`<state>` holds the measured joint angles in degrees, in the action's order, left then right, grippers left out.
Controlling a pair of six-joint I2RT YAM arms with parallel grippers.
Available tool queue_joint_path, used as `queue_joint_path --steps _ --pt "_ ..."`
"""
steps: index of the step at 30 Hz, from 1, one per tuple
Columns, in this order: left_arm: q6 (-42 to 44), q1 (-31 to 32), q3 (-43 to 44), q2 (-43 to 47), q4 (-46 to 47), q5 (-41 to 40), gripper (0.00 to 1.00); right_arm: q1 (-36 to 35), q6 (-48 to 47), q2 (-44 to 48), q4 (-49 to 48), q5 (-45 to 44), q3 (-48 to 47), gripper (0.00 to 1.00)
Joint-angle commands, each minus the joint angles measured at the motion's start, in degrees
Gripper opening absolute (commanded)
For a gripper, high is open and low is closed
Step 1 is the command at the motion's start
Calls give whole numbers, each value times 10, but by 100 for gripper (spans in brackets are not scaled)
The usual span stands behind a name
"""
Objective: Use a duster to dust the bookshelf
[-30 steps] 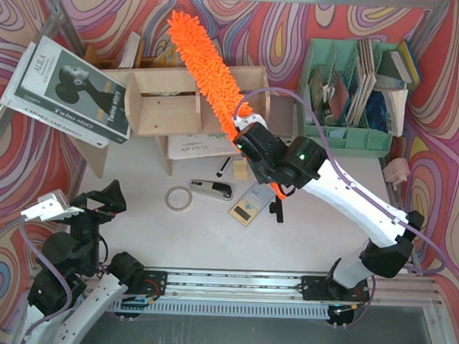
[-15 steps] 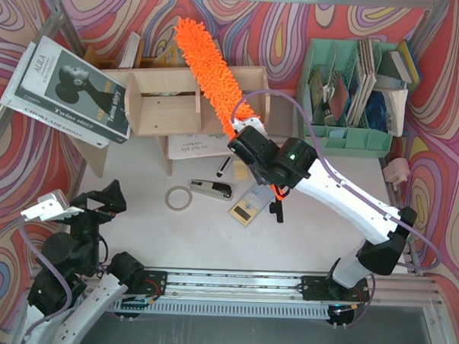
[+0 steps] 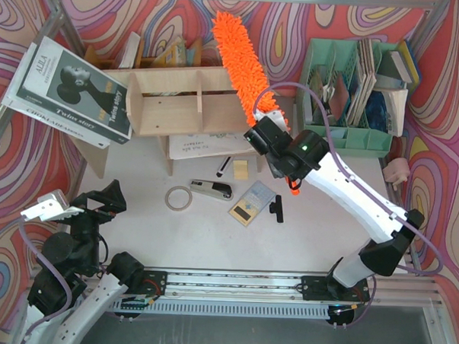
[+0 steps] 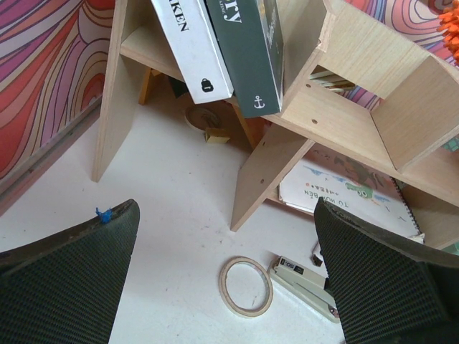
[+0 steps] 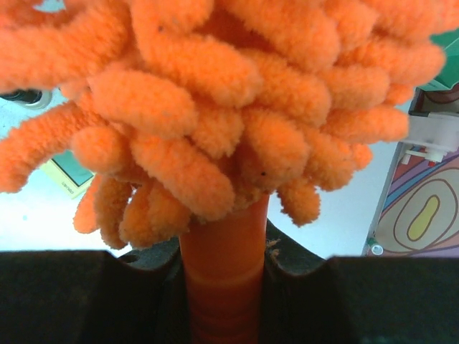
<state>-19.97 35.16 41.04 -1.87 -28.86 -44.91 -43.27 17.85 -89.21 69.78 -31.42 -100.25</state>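
Observation:
The light plywood bookshelf (image 3: 179, 101) stands at the back left of the table, with books leaning on its left end; it also shows in the left wrist view (image 4: 358, 93). The orange fluffy duster (image 3: 242, 62) lies slanted over the shelf's right end, its tip up toward the back wall. My right gripper (image 3: 267, 139) is shut on the duster's orange handle (image 5: 222, 287), and the fluffy head (image 5: 215, 100) fills the right wrist view. My left gripper (image 3: 91, 204) is open and empty, raised at the near left, its fingers (image 4: 64, 279) wide apart.
A mint-green organiser (image 3: 355, 86) with books stands at the back right. On the table lie a tape ring (image 3: 178, 198), a stapler (image 3: 212, 189), a small card (image 3: 251, 203), a black clip (image 3: 277, 211) and a booklet (image 3: 208, 146) under the shelf.
My right gripper has swung the duster to the right along the shelf's top, from over the middle to its right end. The left arm has not moved.

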Motion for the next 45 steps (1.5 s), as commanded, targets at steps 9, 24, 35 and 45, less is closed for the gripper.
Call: queue_joint_path --steps 9,24,35,45 --pt "-3 -3 -3 4 1 -8 98 20 -12 29 -5 14 -89 0" --pt "-1 -3 -4 -1 4 -9 98 -100 -30 -61 2 40 -146 0" --pt "-2 -3 -4 0 4 -9 98 -98 -2 -58 26 -14 -93 0" --pt "-2 -3 -4 2 2 -9 98 -52 10 -22 68 -47 -66 0"
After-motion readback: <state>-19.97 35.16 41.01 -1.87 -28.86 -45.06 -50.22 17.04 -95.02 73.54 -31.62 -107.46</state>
